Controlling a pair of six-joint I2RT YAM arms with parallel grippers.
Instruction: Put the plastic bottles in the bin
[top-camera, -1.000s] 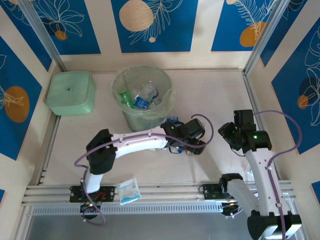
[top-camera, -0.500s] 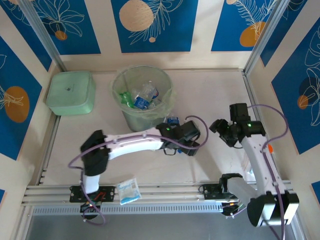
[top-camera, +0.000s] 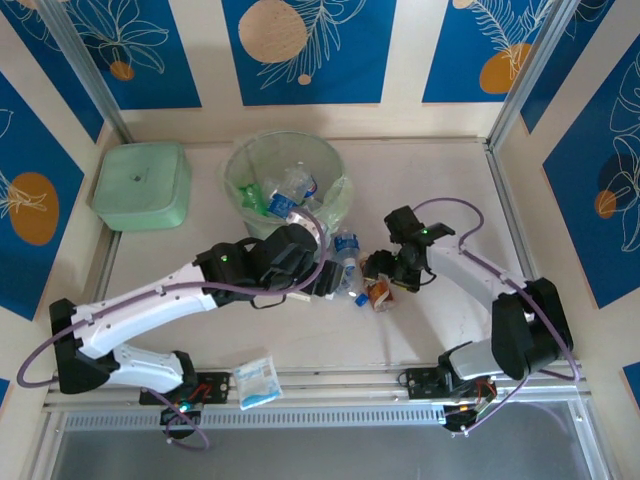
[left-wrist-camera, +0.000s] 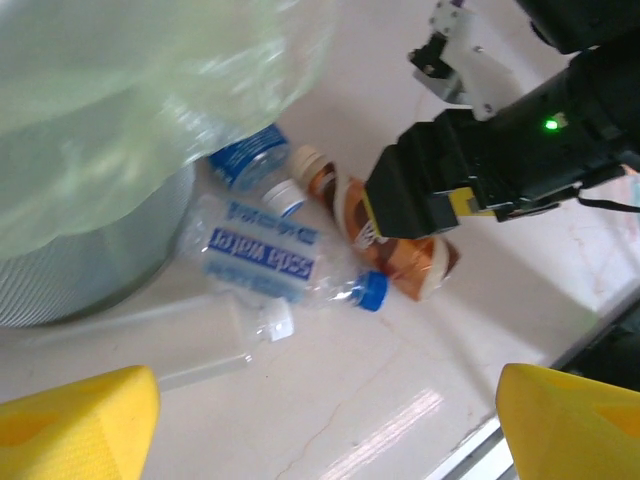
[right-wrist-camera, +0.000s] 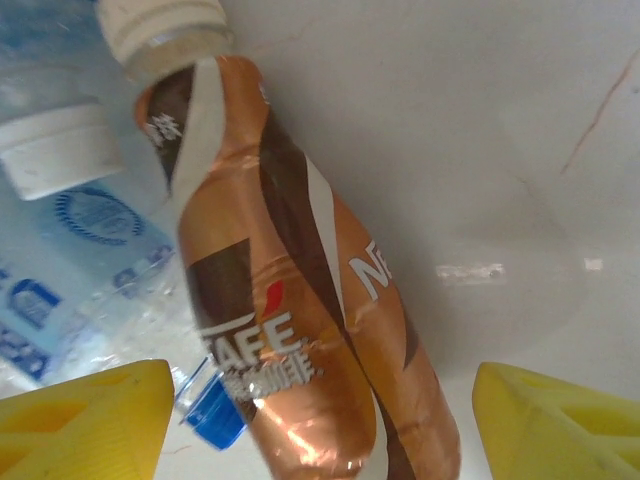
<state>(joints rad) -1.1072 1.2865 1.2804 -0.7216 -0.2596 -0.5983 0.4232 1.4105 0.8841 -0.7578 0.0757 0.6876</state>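
The bin (top-camera: 243, 160) stands at the back middle with several plastic bottles (top-camera: 290, 190) inside. More bottles lie at its foot: a clear blue-labelled one (left-wrist-camera: 262, 255), a white-capped one (left-wrist-camera: 252, 160), a long clear one (left-wrist-camera: 170, 335) and a brown-labelled one (right-wrist-camera: 300, 300). My right gripper (right-wrist-camera: 320, 425) is open, its yellow fingertips on either side of the brown bottle (top-camera: 381, 294) without pinching it. My left gripper (left-wrist-camera: 325, 430) is open over bare table, just short of the clear bottles. The right gripper's black body (left-wrist-camera: 470, 180) hangs over the brown bottle (left-wrist-camera: 405, 255).
A square pale-green lidded box (top-camera: 142, 184) sits at the back left. A flat white-and-blue packet (top-camera: 256, 381) lies by the front rail. The bin's wall (left-wrist-camera: 90, 230) is close on the left gripper's left. Both grippers (top-camera: 335, 282) (top-camera: 382, 272) work more than a hand's width from each other.
The right arm swung left and down onto the brown bottle, its jaws widening. The left arm pulled back toward the bin's foot, uncovering the bottles on the table.
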